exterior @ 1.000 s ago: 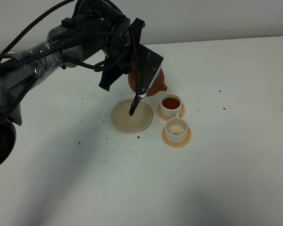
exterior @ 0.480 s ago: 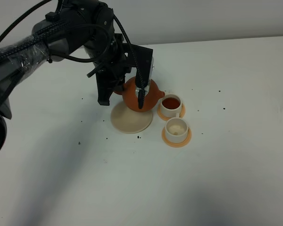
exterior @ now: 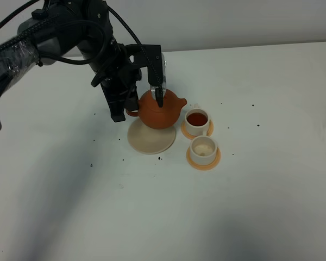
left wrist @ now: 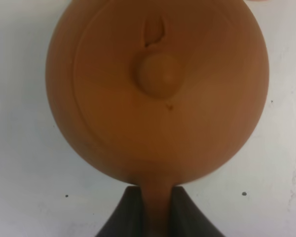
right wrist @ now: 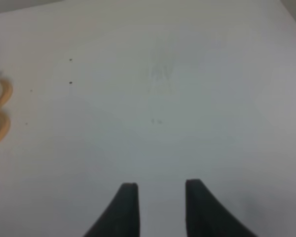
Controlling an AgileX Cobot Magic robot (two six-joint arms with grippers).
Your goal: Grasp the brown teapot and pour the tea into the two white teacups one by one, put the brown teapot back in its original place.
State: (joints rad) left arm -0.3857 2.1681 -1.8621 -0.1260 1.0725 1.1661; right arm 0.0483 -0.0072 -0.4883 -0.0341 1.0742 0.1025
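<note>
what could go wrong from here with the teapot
1. The left gripper holds the brown teapot only by its thin handle, so the pot may swivel in the grip.
2. Its spout sits close to the tea-filled teacup; swinging toward the nearer teacup could knock it.

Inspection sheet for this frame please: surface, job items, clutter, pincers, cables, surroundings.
Surface: white table.
Job's things: round reddish-brown clay teapot upright at far edge of flat cream saucer; far white teacup holds dark tea, near white teacup shows none; orange coaster under each.
Clutter: scattered dark specks; no other loose items seen.
Grippers: left pincer shut on teapot's handle; right pincer jaws apart, empty.
Cables: plastic-wrapped black braided cable bundle running toward left pincer.
Surroundings: pale wall behind table.
</note>
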